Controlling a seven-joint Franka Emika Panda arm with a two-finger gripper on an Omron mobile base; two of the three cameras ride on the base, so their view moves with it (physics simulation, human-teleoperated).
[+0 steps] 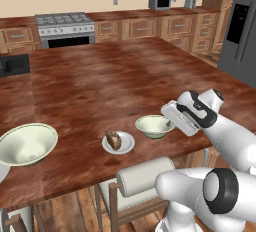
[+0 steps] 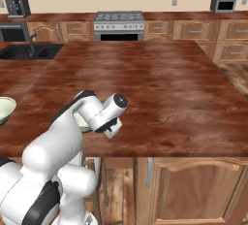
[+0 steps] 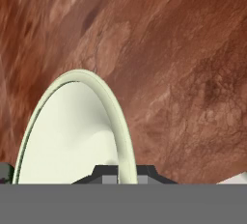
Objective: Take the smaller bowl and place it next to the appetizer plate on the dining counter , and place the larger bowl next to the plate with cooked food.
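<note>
The smaller bowl sits upright on the dining counter, mouth facing up, just right of the appetizer plate with its dark chunk. The gripper is clamped on the bowl's right rim, 1 finger each side of the wall. Being round, it shows no long axis. The larger bowl rests upright well to the left, near the counter's front edge.

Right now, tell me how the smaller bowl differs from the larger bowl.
The smaller bowl is roughly half as wide as the larger bowl. The smaller bowl sits right beside the appetizer plate, with the gripper shut on its rim; the larger bowl stands alone, unheld. Both are cream inside, upright on the dining counter.
</note>
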